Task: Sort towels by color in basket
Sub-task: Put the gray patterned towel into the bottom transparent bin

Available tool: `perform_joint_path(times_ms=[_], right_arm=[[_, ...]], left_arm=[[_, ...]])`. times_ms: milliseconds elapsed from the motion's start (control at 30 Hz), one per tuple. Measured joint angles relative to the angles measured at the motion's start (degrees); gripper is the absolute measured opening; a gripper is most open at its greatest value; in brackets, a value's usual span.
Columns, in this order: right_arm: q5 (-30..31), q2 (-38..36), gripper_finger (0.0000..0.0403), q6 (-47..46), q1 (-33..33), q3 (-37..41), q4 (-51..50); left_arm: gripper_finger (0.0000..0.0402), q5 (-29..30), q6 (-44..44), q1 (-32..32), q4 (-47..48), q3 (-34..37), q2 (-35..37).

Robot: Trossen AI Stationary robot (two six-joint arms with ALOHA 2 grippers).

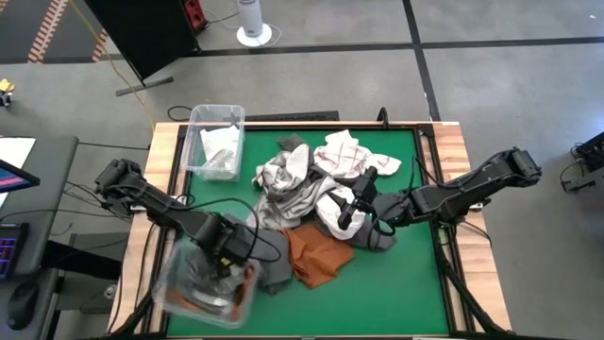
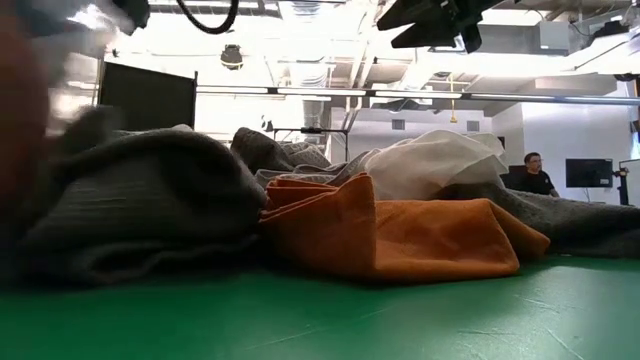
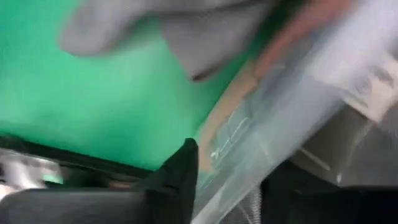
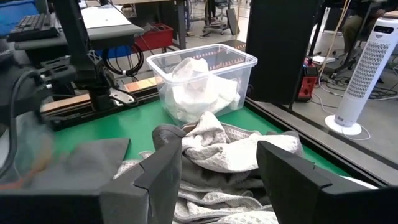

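A heap of towels lies mid-table: white with grey checks (image 1: 344, 151), grey-white ones (image 1: 288, 179), dark grey (image 1: 274, 269) and rust-orange (image 1: 316, 257), the last spread on the green mat (image 2: 400, 235). My right gripper (image 4: 227, 180) stands open and nearly level over the heap's right part (image 1: 351, 210), touching nothing. A clear bin (image 1: 215, 142) at the far left holds white towels (image 4: 199, 84). My left gripper (image 1: 229, 247) points down over a second clear bin (image 1: 203, 288) at the near left, which shows blurred with rust-orange cloth (image 1: 247, 276) inside. The bin's rim (image 3: 273, 118) runs beside that gripper.
Wooden table borders (image 1: 165, 161) flank the green mat, with bare mat at the near right (image 1: 396, 293). A white fan (image 1: 252, 19) stands on the floor beyond the table. A desk with a keyboard (image 1: 9, 250) stands to the left. A person (image 2: 535, 172) sits far behind.
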State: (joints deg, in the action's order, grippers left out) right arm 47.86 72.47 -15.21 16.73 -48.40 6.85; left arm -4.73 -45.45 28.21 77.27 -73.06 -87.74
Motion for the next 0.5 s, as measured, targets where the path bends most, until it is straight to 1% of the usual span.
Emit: perform_joint_path(times_ms=[133,200,267,367,500], right_arm=[[0.0,0.0,0.0235,-0.8,0.3,0.0,0.0],[0.0,0.0,0.0235,-0.9,0.7,0.0,0.0],[0.0,0.0,0.0235,-0.8,1.2,0.0,0.0],[0.0,0.0,0.0235,0.0,1.6,0.0,0.0],[0.0,0.0,0.0235,0.2,1.1,0.0,0.0]], left_arm=[[0.0072,-4.6,-7.3,0.3,-7.6,-0.4,0.0],[0.0062,-6.3,-8.8,0.4,-9.0,-0.4,0.0],[0.0056,-7.1,-7.3,0.4,-7.3,-0.4,0.0],[0.0053,-6.7,-3.7,0.4,-3.2,-0.4,0.0],[0.0053,-4.4,3.4,0.7,1.5,-0.4,0.0]])
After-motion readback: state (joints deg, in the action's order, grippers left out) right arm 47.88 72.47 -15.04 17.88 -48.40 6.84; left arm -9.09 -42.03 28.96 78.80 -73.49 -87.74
